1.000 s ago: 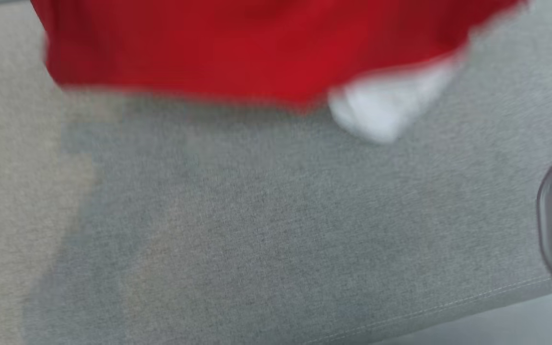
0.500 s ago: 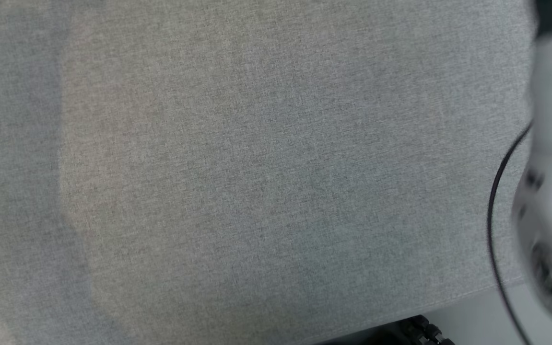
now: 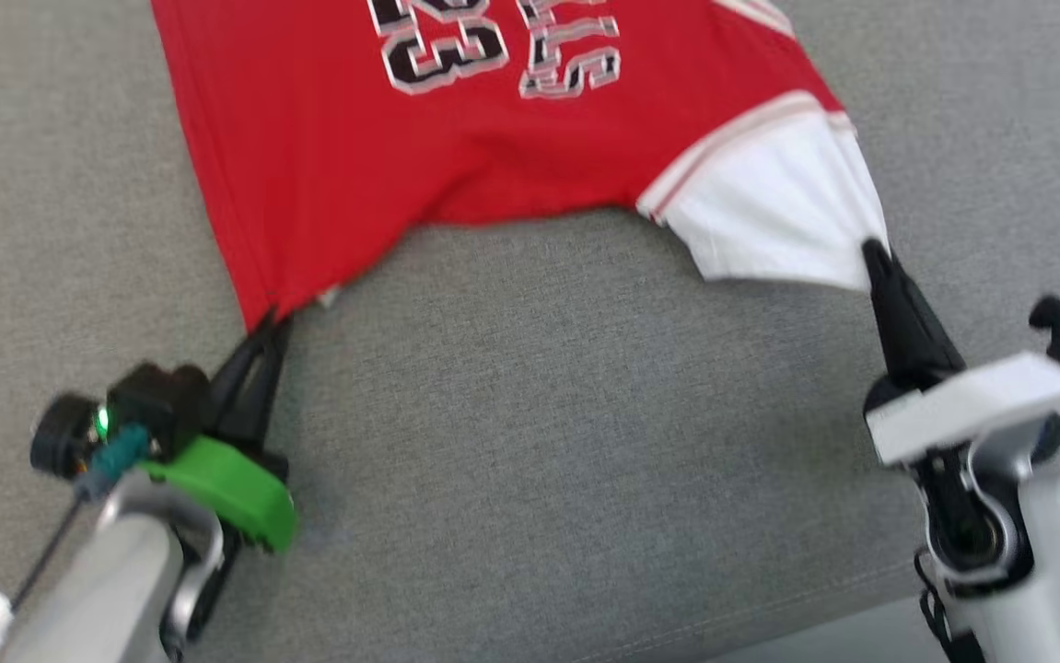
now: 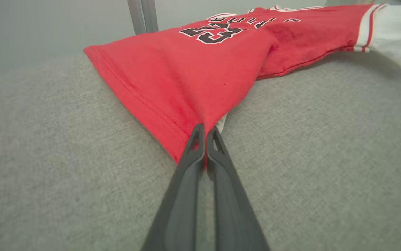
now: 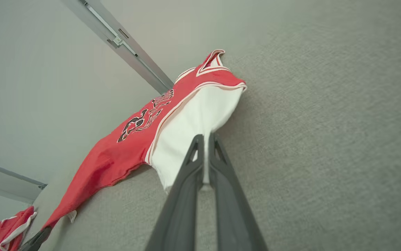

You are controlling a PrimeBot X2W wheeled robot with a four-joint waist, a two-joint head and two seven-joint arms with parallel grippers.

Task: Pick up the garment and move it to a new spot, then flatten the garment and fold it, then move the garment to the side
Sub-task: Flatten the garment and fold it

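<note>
Lying across the cushion (image 3: 539,442) with hem (image 3: 207,193) leftward, the shirt (image 3: 456,138) is clamped at hem by the left gripper (image 3: 264,322) and at white sleeve (image 3: 769,212) by the right gripper (image 3: 872,253), collar (image 5: 214,59) seen from the right wrist.

The garment (image 3: 355,157) is bright red with black, white-edged numerals and lettering, the sleeve (image 3: 769,221) at the tips of the dark right gripper (image 3: 872,250) plain white behind red-and-white stripes — and under the dark left gripper (image 3: 267,322), which wears a green mount (image 3: 226,488), the surface (image 3: 539,414) is mottled grey weave.
</note>
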